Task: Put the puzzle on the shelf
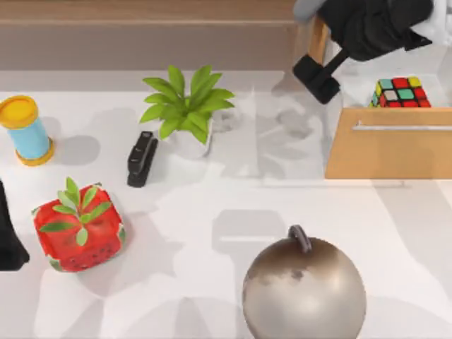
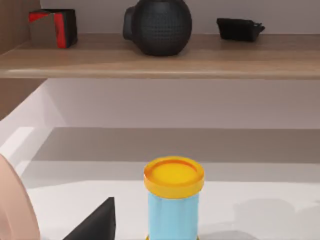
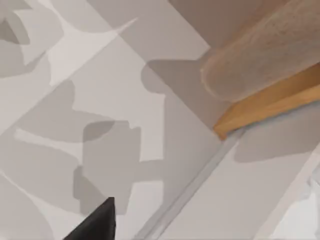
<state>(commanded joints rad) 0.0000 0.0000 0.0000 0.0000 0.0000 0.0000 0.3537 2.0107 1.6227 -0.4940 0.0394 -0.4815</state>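
Right end effector (image 1: 316, 78) is hovering above the desk, its opening impossible to judge and nothing visibly in it. Just beside it, right of it, the puzzle (image 1: 400, 92) is sitting in the cabinet's open drawer. It is looking light, rigid, smooth-faced; gripping opposite flat faces seems best.

A: Distractors on the tabletop (image 1: 212, 212)?

B: Left edge: blue tube with yellow cap (image 1: 25, 130), upright. Below it, toward the front left, a red strawberry-patterned cube with green leaves (image 1: 78, 227).

A: Middle?

B: Potted green plant (image 1: 185, 107) near the back. A black stapler (image 1: 140, 159) lies just beside it, on its left. A large metallic ball with a small loop on top (image 1: 304, 288) sits at the front edge, right of centre.

A: Right side?

B: Orange-tan drawer cabinet (image 1: 388, 152) with a silver bar handle (image 1: 402, 127), at the right edge.

A: Left wrist view?

B: Same blue tube (image 2: 173, 200), close up; behind it, higher, a dark textured round object (image 2: 159, 26), a red-and-grey block (image 2: 52, 27) and a flat black item (image 2: 239, 28).
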